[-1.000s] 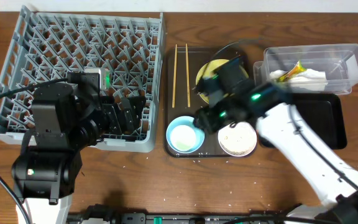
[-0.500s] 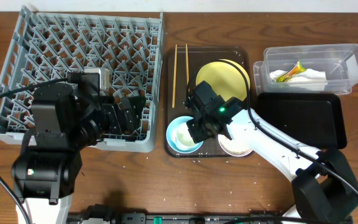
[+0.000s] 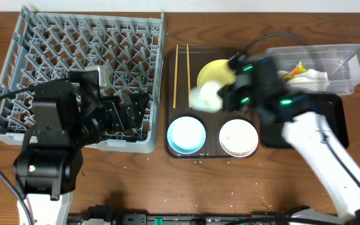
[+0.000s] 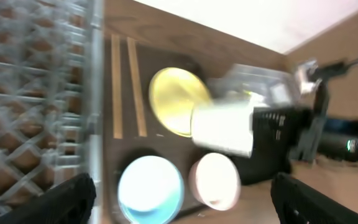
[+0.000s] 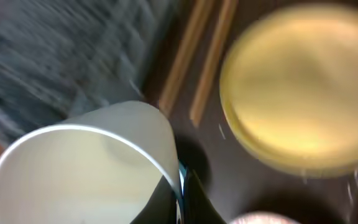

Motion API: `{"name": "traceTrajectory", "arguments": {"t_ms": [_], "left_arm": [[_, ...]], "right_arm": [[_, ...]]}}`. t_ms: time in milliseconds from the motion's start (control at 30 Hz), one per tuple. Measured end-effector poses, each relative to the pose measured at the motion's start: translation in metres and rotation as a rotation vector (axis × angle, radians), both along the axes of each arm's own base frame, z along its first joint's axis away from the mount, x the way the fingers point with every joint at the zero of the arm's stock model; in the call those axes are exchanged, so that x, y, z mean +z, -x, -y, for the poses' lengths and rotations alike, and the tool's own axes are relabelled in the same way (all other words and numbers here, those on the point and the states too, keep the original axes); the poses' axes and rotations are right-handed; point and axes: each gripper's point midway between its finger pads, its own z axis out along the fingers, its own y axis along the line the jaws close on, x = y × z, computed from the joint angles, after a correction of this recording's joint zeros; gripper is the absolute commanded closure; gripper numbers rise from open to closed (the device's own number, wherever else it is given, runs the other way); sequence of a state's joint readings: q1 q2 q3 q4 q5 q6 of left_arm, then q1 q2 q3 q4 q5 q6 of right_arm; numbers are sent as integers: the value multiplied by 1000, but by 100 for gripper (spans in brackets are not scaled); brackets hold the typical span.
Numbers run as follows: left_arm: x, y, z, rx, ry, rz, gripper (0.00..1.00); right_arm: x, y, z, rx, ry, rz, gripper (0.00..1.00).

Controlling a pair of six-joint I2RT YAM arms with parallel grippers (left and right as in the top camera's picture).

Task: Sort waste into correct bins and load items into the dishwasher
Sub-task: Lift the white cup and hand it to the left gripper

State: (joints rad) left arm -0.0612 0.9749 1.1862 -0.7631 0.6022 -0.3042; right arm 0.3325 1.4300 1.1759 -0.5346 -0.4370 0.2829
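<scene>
Brown wooden desk fills the overhead view and carries one large square grey plastic dish rack at the upper left. One dark brown serving tray lies in the middle, with only a narrow strip of wood between the two.

On that tray lie two wooden chopsticks side by side along its left edge. One round yellow plate sits at its top. Two bowls stand along its lower edge, a light blue bowl on the left and a white bowl on the right.

One small white cup is tipped on its side in the air over the plate's lower left edge. The right gripper is pinching it by the wall.

Two bins stand at the right. One clear plastic rectangular tub at the upper right holds one crumpled white paper napkin and one green-and-orange wrapper. One shallow black rectangular tray lies just below it and is partly covered by the right arm.

At the rack's lower right corner the left gripper hangs with its fingers spread wide, holding nothing.

Bare desk runs along the lower frame, below the rack and both trays.
</scene>
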Motion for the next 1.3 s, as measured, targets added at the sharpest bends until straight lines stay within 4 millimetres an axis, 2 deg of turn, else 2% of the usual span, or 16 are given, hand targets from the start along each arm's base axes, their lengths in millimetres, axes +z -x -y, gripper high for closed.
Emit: {"name": "traceTrajectory", "arguments": {"t_ms": [67,133,267,367,533,667,833,1000,1300], "left_arm": [[6,-1,13,-68,63,5,9],[16,-2,28,-159,131,26,10],[35,4,53,-344,258,63,11],[45,11,63,-450,327,71,11],[51,24,71,-547,392,54,11],[55,29,72,-579,413,52,11],[57,35,77,-611,426,48,15],[58,49,91,-681,438,32,25],[59,51,92,-696,441,36,25]], "right_arm": [[31,-7,-3,76,-144,75,99],[60,-5,-11,187,-269,148,99],[104,20,-30,434,-448,258,99],[124,46,-43,606,-533,301,99],[137,77,-59,777,-601,309,99],[146,86,-63,834,-619,344,99],[153,96,-74,882,-629,371,99],[152,96,-88,852,-620,359,99],[154,96,-89,845,-626,352,99]]}}
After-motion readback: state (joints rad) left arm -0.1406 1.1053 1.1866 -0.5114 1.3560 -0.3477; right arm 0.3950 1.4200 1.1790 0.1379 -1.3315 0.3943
